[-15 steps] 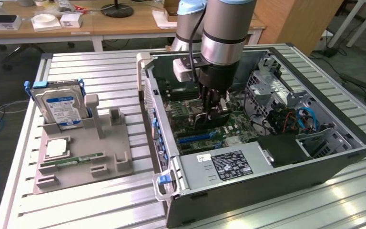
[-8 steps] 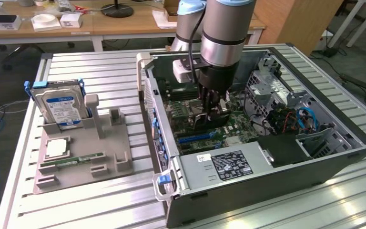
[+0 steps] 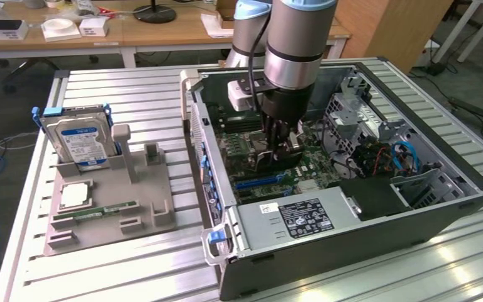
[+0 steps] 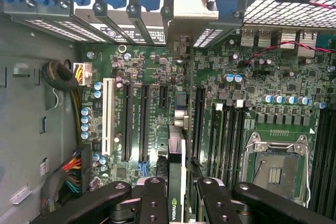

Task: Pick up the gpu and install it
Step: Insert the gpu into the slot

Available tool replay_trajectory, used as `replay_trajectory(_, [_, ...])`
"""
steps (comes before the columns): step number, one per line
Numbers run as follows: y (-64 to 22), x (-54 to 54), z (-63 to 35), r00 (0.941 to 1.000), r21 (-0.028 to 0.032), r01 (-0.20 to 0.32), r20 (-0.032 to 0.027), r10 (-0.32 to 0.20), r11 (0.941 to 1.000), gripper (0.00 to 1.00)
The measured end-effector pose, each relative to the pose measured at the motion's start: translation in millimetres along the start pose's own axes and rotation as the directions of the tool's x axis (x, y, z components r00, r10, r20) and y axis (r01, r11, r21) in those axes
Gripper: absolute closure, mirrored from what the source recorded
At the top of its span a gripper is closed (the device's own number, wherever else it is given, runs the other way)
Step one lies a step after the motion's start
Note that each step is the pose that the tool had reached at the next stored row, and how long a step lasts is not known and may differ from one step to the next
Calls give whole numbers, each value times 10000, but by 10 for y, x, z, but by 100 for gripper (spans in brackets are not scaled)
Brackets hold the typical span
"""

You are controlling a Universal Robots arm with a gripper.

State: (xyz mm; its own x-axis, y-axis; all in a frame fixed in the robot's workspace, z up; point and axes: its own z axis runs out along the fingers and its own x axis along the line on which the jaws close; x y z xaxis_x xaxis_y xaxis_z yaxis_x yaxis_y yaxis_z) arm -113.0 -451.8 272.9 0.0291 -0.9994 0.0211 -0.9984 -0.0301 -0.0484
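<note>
The tabletop [image 3: 124,264] is ribbed bare silvery metal with a dull sheen. The computer case [image 3: 351,245] is dark, matt painted metal. The gpu [image 4: 177,150] is a black card with a green NVIDIA logo. The end effector [image 4: 181,192] looks matt black, with shiny screws.

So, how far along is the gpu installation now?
Done: the gpu is picked up and inside the computer case. In hand: the gripper holds it on edge over the motherboard slots. Left: it is not released, and I cannot tell whether it sits in a slot.
</note>
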Motion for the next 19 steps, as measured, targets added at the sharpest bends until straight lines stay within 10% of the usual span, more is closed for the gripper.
replay_trajectory(19, [31,-2,60,10000,0,3,1,-3,10000,74])
